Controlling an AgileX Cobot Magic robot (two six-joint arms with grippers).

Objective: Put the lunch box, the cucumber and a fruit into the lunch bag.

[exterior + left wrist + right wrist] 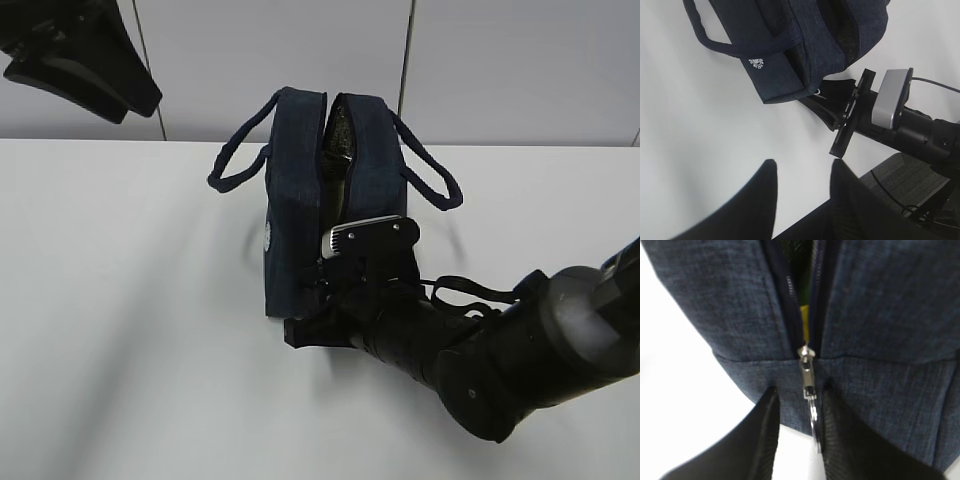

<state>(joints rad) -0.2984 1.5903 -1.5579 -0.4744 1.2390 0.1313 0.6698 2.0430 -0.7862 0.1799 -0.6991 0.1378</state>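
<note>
Standing unzipped on the table (120,300), the lunch bag (295,200) shows yellow and green inside; right gripper (797,440) narrowly brackets the zipper ring (813,422), left gripper (802,200) hangs part-open, empty.

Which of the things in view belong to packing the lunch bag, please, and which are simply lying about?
Part of the job:
- lunch bag, top gaping
- zipper pull with metal ring, between the right gripper jaws
- yellow and green items glimpsed inside; which ones, I cannot tell

Lying about:
- nothing loose on the table
- left gripper, away from the bag, holding nothing
</note>
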